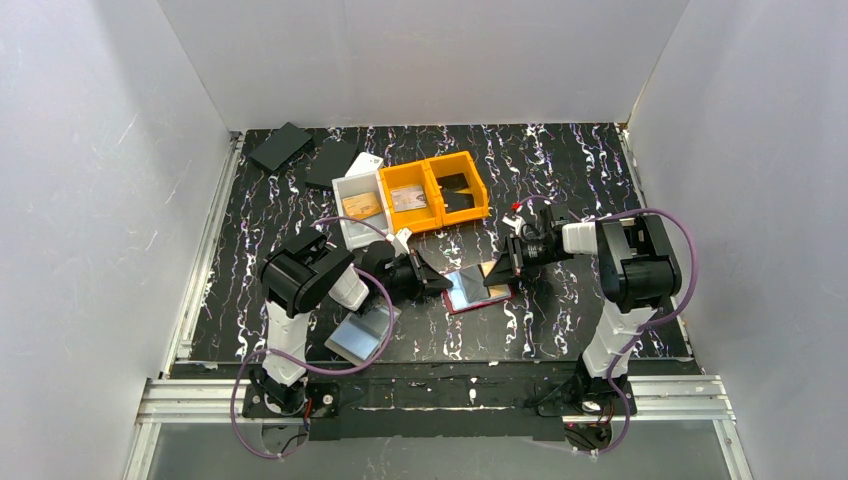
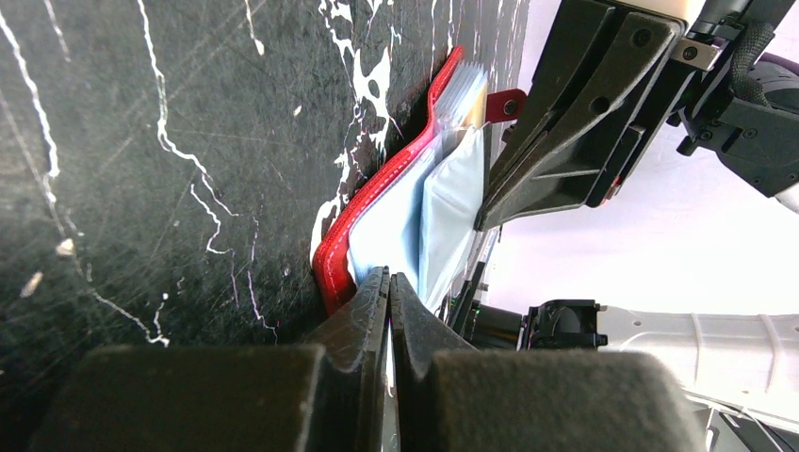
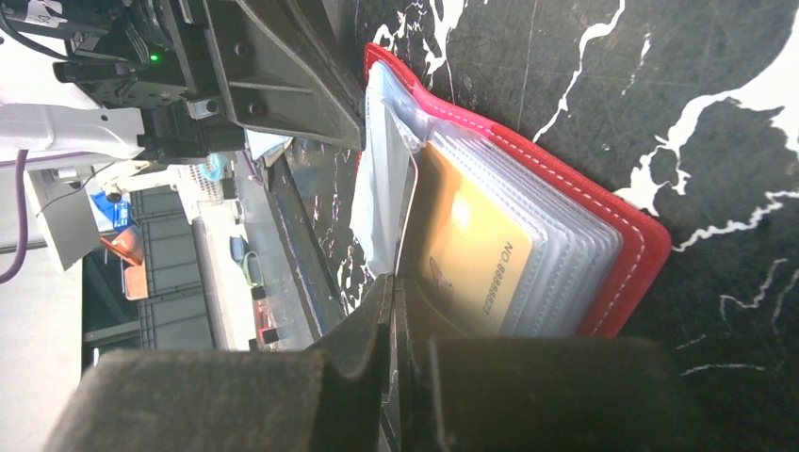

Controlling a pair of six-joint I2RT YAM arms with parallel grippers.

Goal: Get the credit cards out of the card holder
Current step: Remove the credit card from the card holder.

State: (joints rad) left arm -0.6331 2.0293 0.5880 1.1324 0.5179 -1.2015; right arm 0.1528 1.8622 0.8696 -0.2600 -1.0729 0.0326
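The red card holder (image 1: 478,291) lies open at the table's middle, its clear sleeves fanned out. My left gripper (image 1: 441,284) comes in from its left and is shut on a clear sleeve (image 2: 450,212) beside the red cover (image 2: 350,226). From the right, my right gripper (image 1: 499,272) is shut on the near edge of a dark grey card standing up beside a gold credit card (image 3: 471,247). The other sleeves (image 3: 575,259) are stacked against the red cover (image 3: 633,247).
Two orange bins (image 1: 432,193) and a white bin (image 1: 357,207) with cards in them stand behind the holder. Flat black pieces (image 1: 281,146) lie at the back left. A shiny clear sheet (image 1: 361,334) lies by the left arm's base.
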